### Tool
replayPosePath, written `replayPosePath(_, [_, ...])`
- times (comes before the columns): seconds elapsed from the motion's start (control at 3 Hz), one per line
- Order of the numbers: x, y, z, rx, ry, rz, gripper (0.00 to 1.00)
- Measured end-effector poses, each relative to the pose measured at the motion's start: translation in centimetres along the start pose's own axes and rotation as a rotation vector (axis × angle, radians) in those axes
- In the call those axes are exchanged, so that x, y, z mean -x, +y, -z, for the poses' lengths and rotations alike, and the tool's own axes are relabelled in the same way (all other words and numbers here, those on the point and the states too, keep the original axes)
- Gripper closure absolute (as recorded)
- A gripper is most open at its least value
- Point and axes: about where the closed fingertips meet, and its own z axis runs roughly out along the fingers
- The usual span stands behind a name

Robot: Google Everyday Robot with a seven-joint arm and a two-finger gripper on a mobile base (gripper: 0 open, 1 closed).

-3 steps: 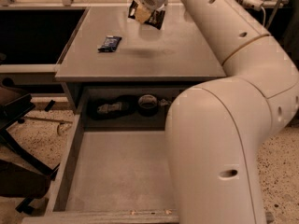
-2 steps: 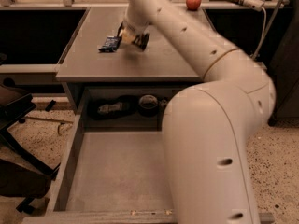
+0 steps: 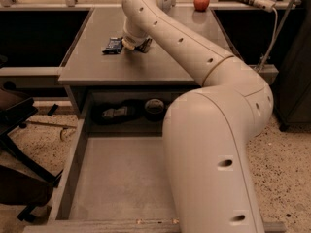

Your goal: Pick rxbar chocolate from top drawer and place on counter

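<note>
Gripper [image 3: 133, 44] is down at the counter [image 3: 160, 64], in its left half, about midway between the front and far edges, with the pale arm [image 3: 194, 47] reaching in across the tabletop from the right. Whether it grips or has let go cannot be told, since the wrist covers it. A dark wrapper showing just at its right side looks to be the rxbar chocolate [image 3: 145, 44], lying low against the counter surface and mostly hidden. Just beside the gripper, toward the left edge, lies a dark blue wrapped bar [image 3: 112, 45], flat on the tabletop. A red apple [image 3: 201, 1] stands at the far edge, near the right corner. Below the front edge the top drawer [image 3: 73, 178] is pulled out wide. At its back, under the tabletop, lie a dark package [image 3: 111, 113] and a round dark object [image 3: 154, 107].
</note>
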Motion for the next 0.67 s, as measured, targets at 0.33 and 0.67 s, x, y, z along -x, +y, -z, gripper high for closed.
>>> replayPosePath(0.33, [0.0,0.0,0.0,0.0,0.0,0.0,0.82])
replayPosePath(0.67, [0.0,0.0,-0.01,0.0,0.0,0.0,0.58])
